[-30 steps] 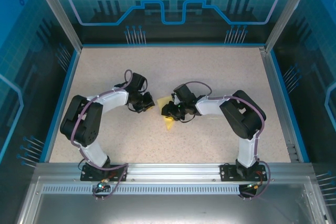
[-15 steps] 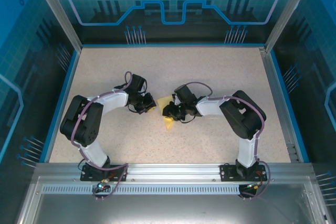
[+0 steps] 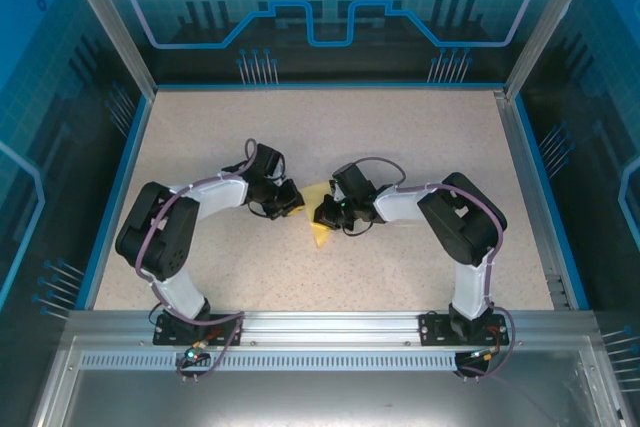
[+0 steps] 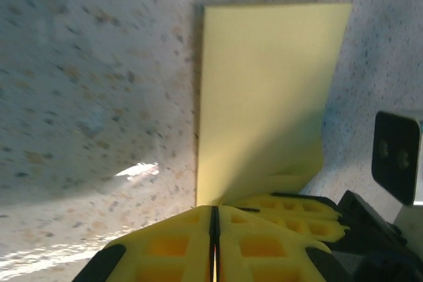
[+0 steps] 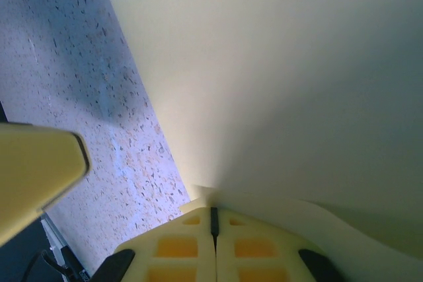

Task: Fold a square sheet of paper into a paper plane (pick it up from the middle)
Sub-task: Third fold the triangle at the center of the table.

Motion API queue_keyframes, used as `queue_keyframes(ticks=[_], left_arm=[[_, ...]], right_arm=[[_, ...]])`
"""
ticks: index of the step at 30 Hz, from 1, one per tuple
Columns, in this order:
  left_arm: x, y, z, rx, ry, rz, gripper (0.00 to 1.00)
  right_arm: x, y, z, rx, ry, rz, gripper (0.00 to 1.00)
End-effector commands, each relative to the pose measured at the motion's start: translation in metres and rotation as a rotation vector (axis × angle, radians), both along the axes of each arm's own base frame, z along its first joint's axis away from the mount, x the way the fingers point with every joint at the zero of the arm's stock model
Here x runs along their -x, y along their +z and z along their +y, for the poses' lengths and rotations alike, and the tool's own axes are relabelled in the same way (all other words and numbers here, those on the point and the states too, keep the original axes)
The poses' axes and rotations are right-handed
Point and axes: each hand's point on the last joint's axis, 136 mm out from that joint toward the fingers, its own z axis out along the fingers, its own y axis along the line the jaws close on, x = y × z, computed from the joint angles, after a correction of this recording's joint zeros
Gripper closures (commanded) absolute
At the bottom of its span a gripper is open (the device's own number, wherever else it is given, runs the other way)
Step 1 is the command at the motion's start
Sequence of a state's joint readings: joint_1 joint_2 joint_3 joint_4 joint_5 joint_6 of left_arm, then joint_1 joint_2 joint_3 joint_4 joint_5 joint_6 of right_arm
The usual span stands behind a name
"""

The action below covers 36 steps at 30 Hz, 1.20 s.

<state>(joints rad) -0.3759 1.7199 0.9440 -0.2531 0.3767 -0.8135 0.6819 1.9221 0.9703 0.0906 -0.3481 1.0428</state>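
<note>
The yellow sheet of paper (image 3: 320, 236) is folded over and sits mid-table between both grippers. In the left wrist view the sheet of paper (image 4: 264, 90) is a tall doubled panel rising off the table. My left gripper (image 4: 213, 211) is slightly open, and its tip meets the panel's near lower corner. The right gripper's yellow fingers (image 4: 297, 211) lie along the panel's lower edge. In the right wrist view my right gripper (image 5: 213, 212) is shut on the sheet of paper (image 5: 297, 64), with a small tab of it poking out at the tip. From above, the left gripper (image 3: 289, 203) and right gripper (image 3: 322, 213) almost touch.
The speckled beige table (image 3: 330, 127) is bounded by a blue rim and clear enclosure walls. The left gripper's pale finger (image 5: 39, 170) sits close at the left of the right wrist view. Both arms bend inward toward the centre.
My left gripper has slid to the right, closing the gap to the paper and the right gripper. The right gripper has closed on the paper.
</note>
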Motion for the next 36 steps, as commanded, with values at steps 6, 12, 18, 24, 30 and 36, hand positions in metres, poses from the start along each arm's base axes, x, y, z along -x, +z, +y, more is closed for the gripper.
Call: queue_keyframes(ticks=[6,12,18,24,30,36], left_arm=[[0.014,-0.005,-0.023,0.014,-0.064,0.035,0.93],[0.017,-0.012,-0.026,0.007,-0.073,0.059,0.98],[0.017,-0.013,-0.029,0.001,-0.085,0.062,0.99],[0.014,-0.019,-0.03,-0.005,-0.075,0.074,1.0],[0.013,-0.029,-0.022,-0.059,-0.058,0.091,1.0],[0.015,-0.036,-0.019,-0.082,-0.061,0.111,1.0]], right_arm=[[0.018,-0.036,-0.022,0.132,-0.01,0.073,1.0],[0.017,-0.036,-0.021,0.134,-0.01,0.076,1.0],[0.016,-0.035,-0.021,0.134,-0.01,0.075,1.0],[0.017,-0.036,-0.021,0.138,-0.009,0.076,1.0],[0.016,-0.035,-0.021,0.137,-0.008,0.076,1.0],[0.015,-0.03,-0.019,0.12,-0.009,0.067,1.0]])
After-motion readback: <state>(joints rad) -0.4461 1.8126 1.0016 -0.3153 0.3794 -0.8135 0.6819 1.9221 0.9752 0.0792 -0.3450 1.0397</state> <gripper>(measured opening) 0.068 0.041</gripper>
